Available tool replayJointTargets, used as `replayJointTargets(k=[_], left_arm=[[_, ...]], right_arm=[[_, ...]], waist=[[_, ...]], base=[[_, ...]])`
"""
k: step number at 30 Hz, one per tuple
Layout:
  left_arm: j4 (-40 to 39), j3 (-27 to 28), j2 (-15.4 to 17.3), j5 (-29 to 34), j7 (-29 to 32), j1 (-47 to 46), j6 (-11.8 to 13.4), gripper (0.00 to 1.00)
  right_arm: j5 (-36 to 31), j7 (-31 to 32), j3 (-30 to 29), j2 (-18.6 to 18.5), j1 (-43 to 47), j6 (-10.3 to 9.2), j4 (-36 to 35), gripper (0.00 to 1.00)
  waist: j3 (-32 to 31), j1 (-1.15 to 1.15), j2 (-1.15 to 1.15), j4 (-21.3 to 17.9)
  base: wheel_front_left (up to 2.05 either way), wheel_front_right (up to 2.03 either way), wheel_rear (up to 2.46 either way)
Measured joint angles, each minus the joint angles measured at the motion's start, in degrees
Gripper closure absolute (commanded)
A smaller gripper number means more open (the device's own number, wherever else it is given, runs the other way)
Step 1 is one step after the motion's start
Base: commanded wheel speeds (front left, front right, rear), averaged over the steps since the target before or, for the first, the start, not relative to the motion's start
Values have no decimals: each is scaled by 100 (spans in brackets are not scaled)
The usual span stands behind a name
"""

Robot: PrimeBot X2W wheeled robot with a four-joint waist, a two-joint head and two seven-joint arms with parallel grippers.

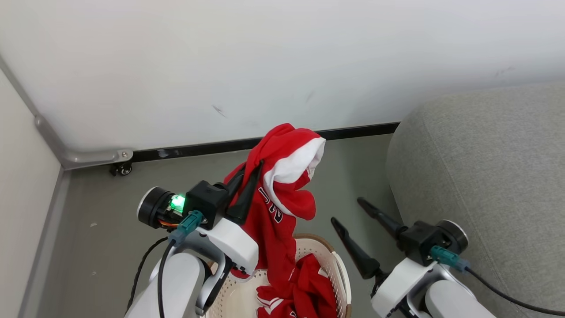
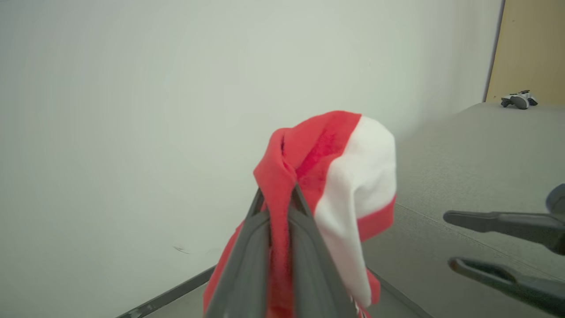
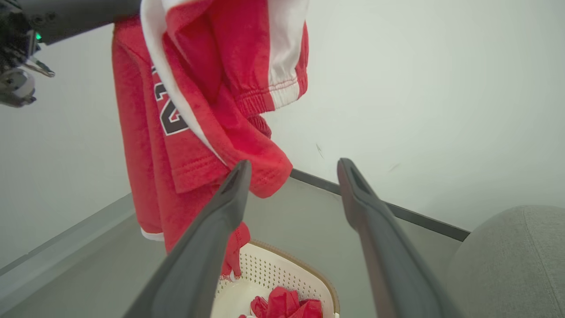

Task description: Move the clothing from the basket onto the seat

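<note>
Clothing of bright red fabric hangs in the air from the left gripper, whose two dark fingers are clamped together on a bunched fold near the garment's top. Above the fingertips the cloth flops over toward the seat, showing a broad white panel edged in red. Black-and-white lettering runs down the side that faces the right arm. The garment's lower end drops to the mouth of the basket, which stands on the grey floor between the two arms and just beside the seat's rounded front. A second red piece with white stripes lies crumpled in the bottom of the basket. The right gripper hovers over the floor between the basket and the seat, empty, its fingers spread wide apart and pointing toward the white wall and its black baseboard. In the left wrist view, a small grey game controller rests at the far edge of the seat's top.
</note>
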Motion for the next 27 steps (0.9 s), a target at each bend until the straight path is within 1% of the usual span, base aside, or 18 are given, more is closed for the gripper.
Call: replayJointTargets(k=[7,12,18,25,27], left_arm=[[-98,-120,-36,-24,121,1,-82,100],[-180,-215,-64,-25,222,1,-130,100],[-265,-342,-113,-25,324,1,-135,100],[-315,-445,-174,-42,422,0,-137,100],[-326,-476,-192,-43,426,-1,-175,100]], right_arm=[[114,114,397,-165,-59,0,-122,0],[180,175,656,-318,-304,0,-159,0],[337,298,984,-394,-491,0,-118,0],[528,349,1359,-390,-601,0,2,0],[532,352,1412,-388,-712,0,35,0]], waist=[[-79,0,0,-96],[-108,0,0,-165],[-106,0,0,-223],[-84,0,0,-250],[-81,0,0,-248]], base=[[0,0,0],[0,0,0],[0,0,0],[0,0,0],[0,0,0]])
